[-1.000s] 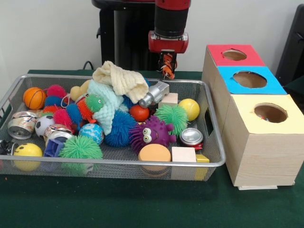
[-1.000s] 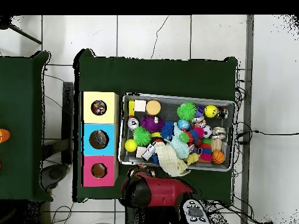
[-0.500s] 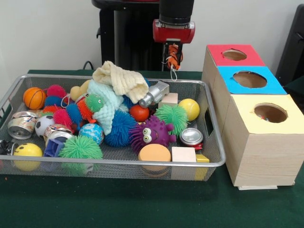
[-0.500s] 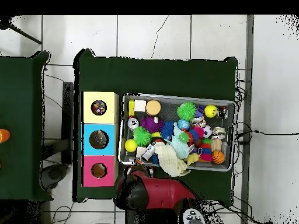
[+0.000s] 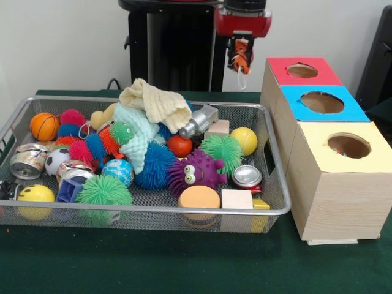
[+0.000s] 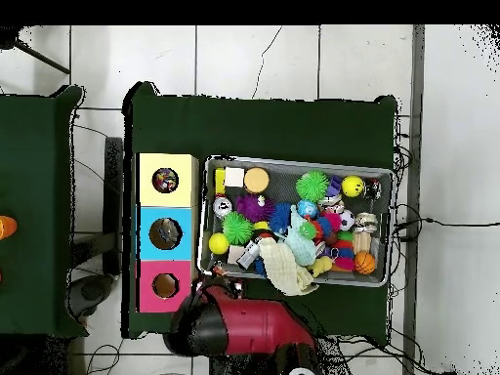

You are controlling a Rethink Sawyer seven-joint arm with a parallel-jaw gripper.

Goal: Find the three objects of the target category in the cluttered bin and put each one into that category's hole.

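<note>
My gripper [image 5: 241, 48] hangs at the top of the front view, shut on a small orange toy with black tiger stripes [image 5: 241, 56]; its white string loop dangles below. The toy is in the air behind the far right corner of the wire mesh bin [image 5: 147, 209], just left of the red-topped box [image 5: 278, 68] and about level with its hole [image 5: 302, 71]. In the overhead view the red arm [image 6: 239, 329] covers the gripper, next to the pink box [image 6: 165, 285] and the bin's rim [image 6: 293, 163]. I cannot tell which other toys in the bin belong with it.
Three joined wooden boxes stand right of the bin, with a blue hole [image 5: 322, 102] and a yellow hole [image 5: 349, 146] nearer. The bin holds an orange basketball [image 5: 44, 126], folded cloths [image 5: 156, 104], spiky balls, a purple monster [image 5: 196, 171], cans [image 5: 247, 176] and wood blocks [image 5: 237, 199].
The gripper has risen out of the bin's far edge and moved to the picture's right toward the red-topped box, carrying the tiger toy. The bin's contents have not moved.
</note>
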